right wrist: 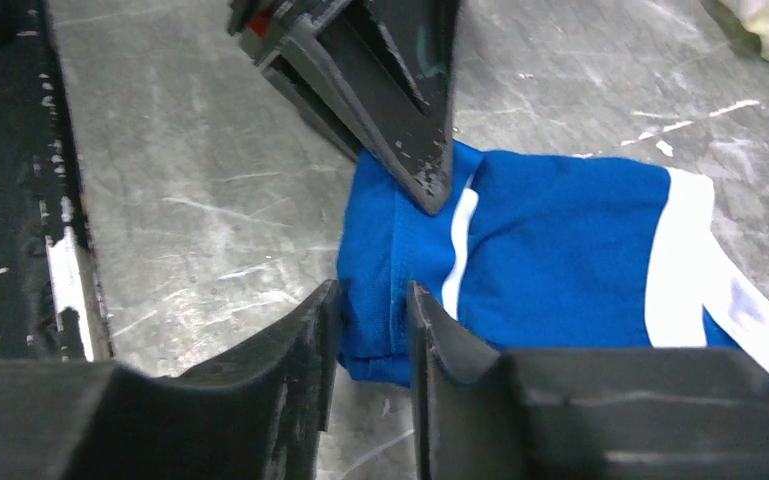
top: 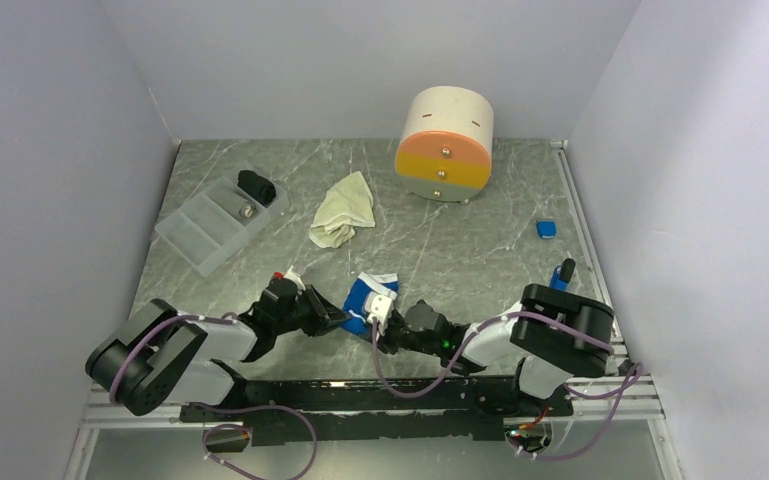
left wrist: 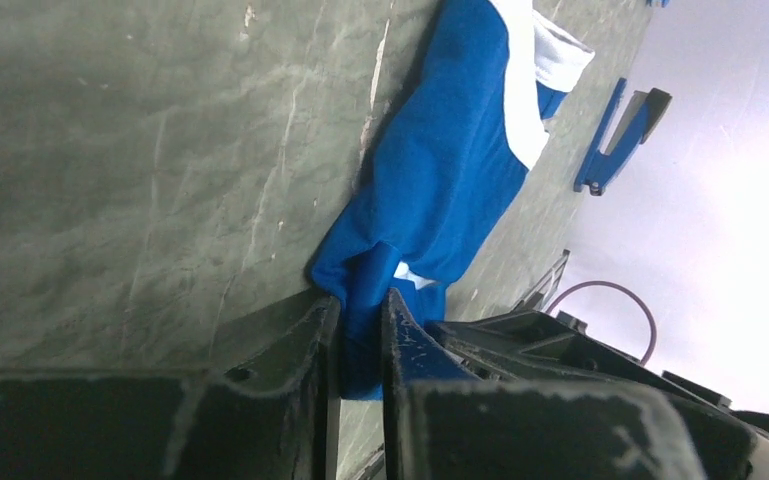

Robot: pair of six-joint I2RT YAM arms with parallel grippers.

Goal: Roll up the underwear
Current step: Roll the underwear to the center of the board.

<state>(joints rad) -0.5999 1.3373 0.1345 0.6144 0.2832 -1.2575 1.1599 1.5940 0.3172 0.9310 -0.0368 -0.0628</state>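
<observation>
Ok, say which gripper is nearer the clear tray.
Left. The left gripper sits in front and right of the clear tray; the right gripper is farther right along the blue underwear.

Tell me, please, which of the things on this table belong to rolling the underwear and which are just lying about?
Part of the job: blue underwear, with the left gripper and right gripper at its near end.

Just lying about: cream cloth, crumpled farther back, clear tray, black bundle at its far end, round drawer box, small blue object near the right edge.

No legible text, label, brand, number or sign on anything in any of the three views.
</observation>
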